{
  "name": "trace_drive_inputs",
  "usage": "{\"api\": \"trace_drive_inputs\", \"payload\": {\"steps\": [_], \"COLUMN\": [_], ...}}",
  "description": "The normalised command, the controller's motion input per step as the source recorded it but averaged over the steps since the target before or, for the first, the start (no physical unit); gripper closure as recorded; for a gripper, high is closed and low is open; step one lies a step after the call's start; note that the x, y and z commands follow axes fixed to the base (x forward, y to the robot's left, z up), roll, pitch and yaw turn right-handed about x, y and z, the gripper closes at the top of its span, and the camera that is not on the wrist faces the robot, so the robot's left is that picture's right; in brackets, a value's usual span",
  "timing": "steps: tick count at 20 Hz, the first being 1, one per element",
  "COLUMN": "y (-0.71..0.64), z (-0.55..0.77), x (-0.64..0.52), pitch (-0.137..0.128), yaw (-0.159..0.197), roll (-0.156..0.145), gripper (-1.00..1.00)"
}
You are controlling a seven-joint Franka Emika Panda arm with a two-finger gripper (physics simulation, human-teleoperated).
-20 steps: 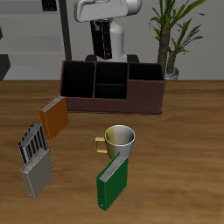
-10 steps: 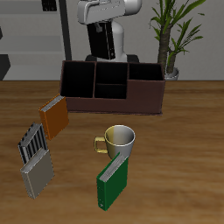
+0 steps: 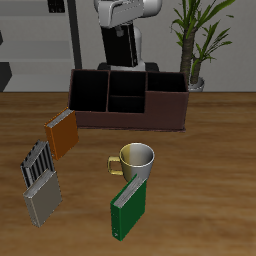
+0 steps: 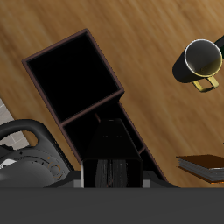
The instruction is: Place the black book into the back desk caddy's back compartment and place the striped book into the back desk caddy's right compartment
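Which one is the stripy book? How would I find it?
Start at the long brown caddy at the back of the table, then look toward the front edge, past the orange book. The striped book lies between that and a plain grey book. Only it has black-and-white stripes.

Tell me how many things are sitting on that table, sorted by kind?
Books: 4 — orange book, striped book, grey book, green book
Mugs: 1 — mug
Desk caddies: 1 — back desk caddy
Total: 6. No black book shows on the tabletop.
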Motion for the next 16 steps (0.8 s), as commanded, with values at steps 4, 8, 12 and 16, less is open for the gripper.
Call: {"api": "trace_drive_inputs", "payload": {"steps": [4, 8, 12, 16], "y": [0.08, -0.05, -0.04, 0.03], "z": [-0.04, -0.25, -0.08, -0.05], "x": [-0.03, -0.05, -0.01, -0.03], "pitch": [-0.014, 0.023, -0.013, 0.015], "yaw": [0.202, 0.224, 0.127, 0.143], "roll": [-0.007, -0.010, -0.009, 0.012], "gripper": [1.00, 1.00, 1.00, 1.00]}}
